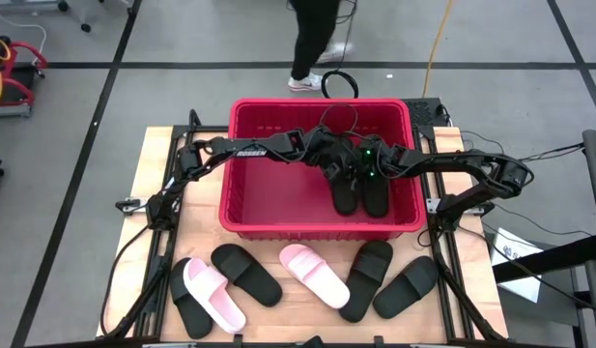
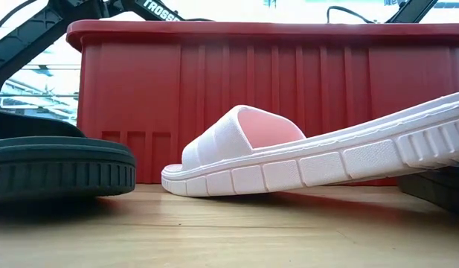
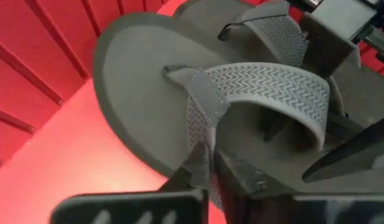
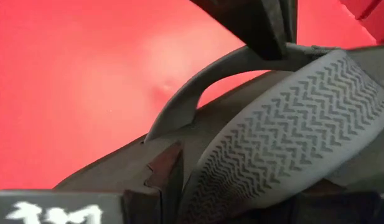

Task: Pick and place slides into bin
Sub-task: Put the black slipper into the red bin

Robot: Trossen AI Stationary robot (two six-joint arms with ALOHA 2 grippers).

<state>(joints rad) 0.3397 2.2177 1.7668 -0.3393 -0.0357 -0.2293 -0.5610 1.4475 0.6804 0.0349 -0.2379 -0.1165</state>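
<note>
High view: "ROSSEN" on left arm (image 1: 251,152)

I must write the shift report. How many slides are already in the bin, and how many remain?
Done: two black slides lie side by side in the red bin. In hand: both grippers are down at that pair; the left gripper is shut on one strap, the right gripper stands at the other. Left: six slides on the table in front of the bin, four black and two pink.
</note>
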